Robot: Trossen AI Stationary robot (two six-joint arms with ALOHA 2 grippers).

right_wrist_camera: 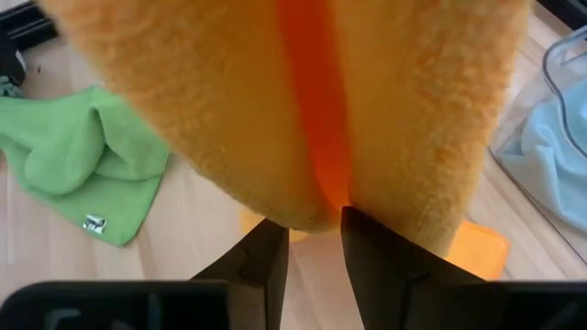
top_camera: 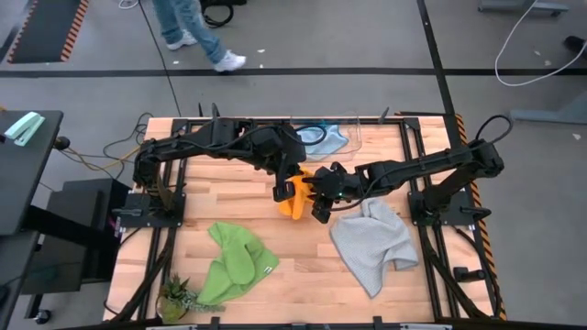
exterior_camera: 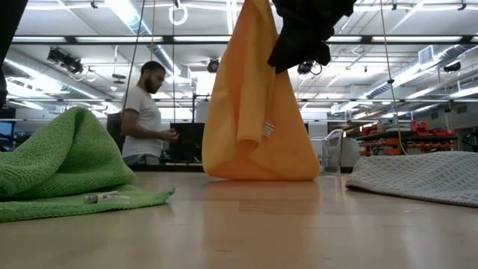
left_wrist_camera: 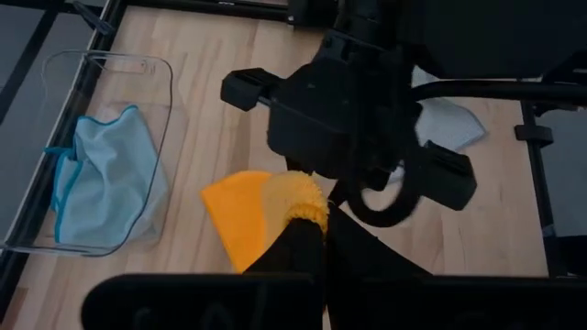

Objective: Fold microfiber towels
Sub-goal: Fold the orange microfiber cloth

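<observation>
- Grey towel [top_camera: 371, 243] lies crumpled on the table's [top_camera: 303, 275] near half, on the right-arm side of the orange towel and just apart from it.
- Green towel [top_camera: 234, 261] lies bunched up on the near half too, on the left-arm side of the orange towel and well apart from it; a small white label shows at its edge in the right wrist view.
- Small potted plant [top_camera: 176, 298] stands at the table's near corner, just beside the green towel.
- Orange towel [top_camera: 295, 194] hangs near the table's middle, lifted by its top, its lower end resting on the wood; in the low view it drapes like a tall cone.
- Left gripper [left_wrist_camera: 307, 220] is clamped on a top fold of the orange towel, fingers closed tight on the cloth.
- Right gripper [right_wrist_camera: 312, 240] sits right against the orange towel from the other side; its two fingers stand a little apart with cloth hanging between them, and whether they grip it I cannot tell.
- Clear plastic bin [left_wrist_camera: 147, 69] stands beyond the orange towel at the table's far edge, with the light blue towel [left_wrist_camera: 105, 179] crumpled inside.
- Person [exterior_camera: 146, 112] stands in the room behind the table.
</observation>
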